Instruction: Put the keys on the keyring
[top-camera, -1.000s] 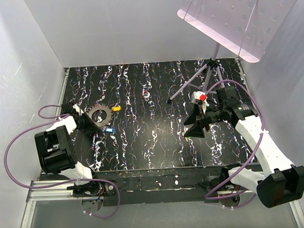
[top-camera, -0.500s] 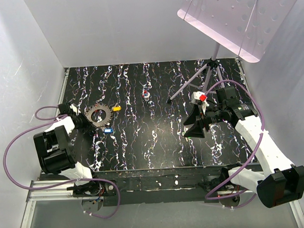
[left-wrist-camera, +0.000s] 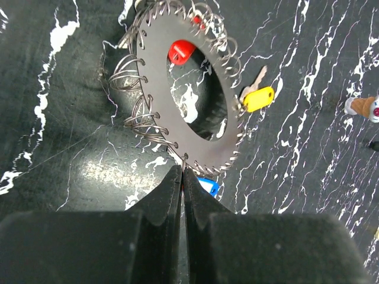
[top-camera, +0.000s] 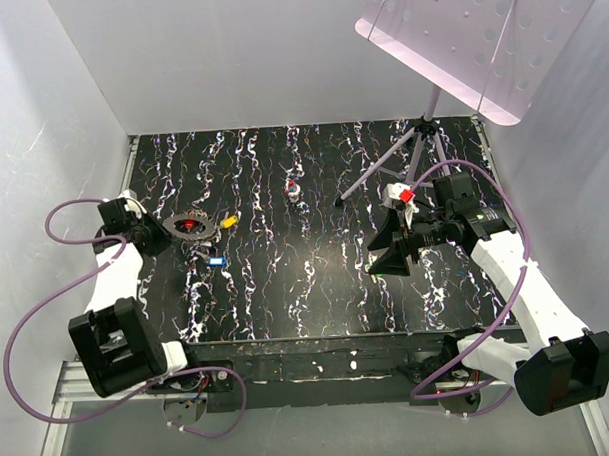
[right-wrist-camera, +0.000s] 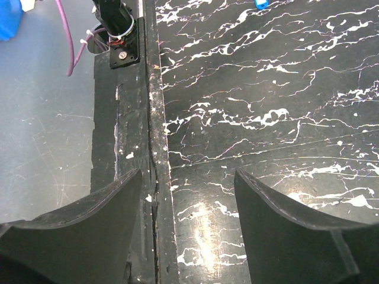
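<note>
- Your left gripper (left-wrist-camera: 182, 173) has its jaws pressed together on the near toothed rim of the keyring (left-wrist-camera: 155, 94), pinching it. The ring looks tilted rather than flat on the black marbled table (top-camera: 317, 288).
- Thin wire loops (left-wrist-camera: 127, 80) stand out along the ring's rim, thickest on its left side in the left wrist view.
- The red key (left-wrist-camera: 180, 51) shows through the ring's centre hole, in its upper part.
- The yellow key (left-wrist-camera: 259, 99) lies just beside the ring's right rim, metal blade pointing to the upper right. You cannot tell whether it is hooked on a loop.
- The blue key (left-wrist-camera: 207, 186) peeks out just right of your left fingertips, under the ring's lower rim.
- From above, ring and keys sit at the left middle of the table.
- Your right gripper (top-camera: 385, 253) is spread wide and holds nothing. It hovers at the right middle of the top view, well apart from the ring.
- A red-white-blue blob (top-camera: 294, 189) lies near the table's upper centre, and a tripod stand (top-camera: 412, 149) is at the upper right.
</note>
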Controlling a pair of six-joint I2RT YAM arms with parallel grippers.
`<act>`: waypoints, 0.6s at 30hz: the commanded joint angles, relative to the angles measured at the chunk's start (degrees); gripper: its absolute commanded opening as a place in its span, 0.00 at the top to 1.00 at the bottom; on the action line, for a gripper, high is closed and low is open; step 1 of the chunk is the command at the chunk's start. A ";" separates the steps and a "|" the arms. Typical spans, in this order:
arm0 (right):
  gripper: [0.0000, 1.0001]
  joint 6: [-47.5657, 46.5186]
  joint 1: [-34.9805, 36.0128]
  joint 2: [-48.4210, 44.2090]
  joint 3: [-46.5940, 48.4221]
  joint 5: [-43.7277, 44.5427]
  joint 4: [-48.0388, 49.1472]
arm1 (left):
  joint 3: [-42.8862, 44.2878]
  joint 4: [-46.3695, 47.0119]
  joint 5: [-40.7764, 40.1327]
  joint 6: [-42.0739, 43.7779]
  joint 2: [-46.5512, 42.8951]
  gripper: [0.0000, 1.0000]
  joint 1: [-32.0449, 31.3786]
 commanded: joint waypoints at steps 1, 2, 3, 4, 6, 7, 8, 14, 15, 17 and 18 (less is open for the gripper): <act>0.28 -0.66 0.29 0.12 0.95 -0.81 -0.83 | 4.09 -3.99 -2.24 3.37 -4.75 1.00 0.21; 0.28 -0.66 0.21 0.12 0.87 -0.72 -0.83 | 4.80 -4.87 -2.85 3.72 -5.63 1.00 -0.23; 0.28 -0.66 0.29 0.12 0.95 -0.72 -0.83 | 5.67 -5.57 -3.12 3.98 -6.25 1.00 -0.49; 0.28 -0.66 0.29 0.12 0.87 -0.72 -0.74 | 6.47 -6.19 -3.03 4.07 -6.95 1.00 -0.85; 0.28 -0.75 0.21 0.12 0.95 -0.72 -0.74 | 8.05 -7.86 -2.51 4.07 -8.09 1.00 -1.29; 0.28 -0.75 0.29 0.12 0.95 -0.54 -0.83 | 8.93 -8.65 -2.24 3.99 -8.71 1.00 -1.55; 0.28 -0.75 0.29 0.12 0.87 -0.63 -0.83 | 9.54 -9.35 -1.89 3.73 -9.06 1.00 -1.81; 0.28 -0.75 0.21 0.03 0.86 -0.63 -0.83 | 10.95 -11.20 2.32 -0.23 -14.07 1.00 -2.43; 0.28 -0.84 0.29 -0.05 0.86 -0.72 -0.83 | 11.30 -11.55 2.76 -0.75 -14.95 1.00 -2.60; 0.28 -0.75 0.29 -0.05 0.86 -0.89 -0.83 | 11.66 -12.52 3.47 -1.72 -16.62 1.00 -3.04; 0.28 -0.84 0.29 -0.05 0.86 -0.81 -0.83 | 11.75 -12.87 4.17 -2.33 -17.23 1.00 -3.39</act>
